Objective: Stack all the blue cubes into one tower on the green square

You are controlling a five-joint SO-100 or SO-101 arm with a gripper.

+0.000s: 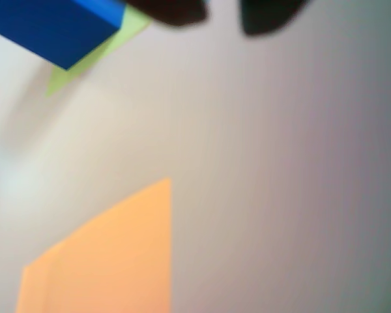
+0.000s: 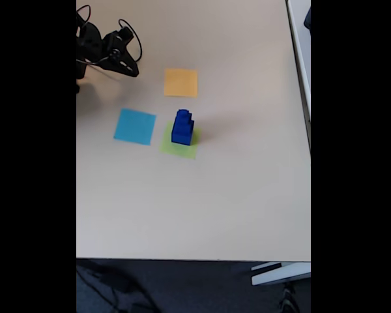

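Note:
The blue cubes (image 2: 182, 127) stand stacked as one stepped tower, widest at the bottom, on the green square (image 2: 180, 148) near the table's middle in the fixed view. In the wrist view the largest blue cube (image 1: 52, 26) fills the top left corner, with a strip of the green square (image 1: 85, 65) showing under it. My gripper (image 2: 131, 70) hangs at the far left back of the table, well away from the tower. Its two dark fingertips (image 1: 176, 12) sit at the top edge of the wrist view with a gap and nothing between them, so the gripper (image 1: 221, 13) is open.
A light-blue paper square (image 2: 135, 126) lies left of the tower and an orange paper square (image 2: 181, 83) behind it; the orange square (image 1: 104, 261) also shows low in the wrist view. The pale table (image 2: 215, 202) ends at a front edge, with a second desk (image 2: 301, 39) to the right.

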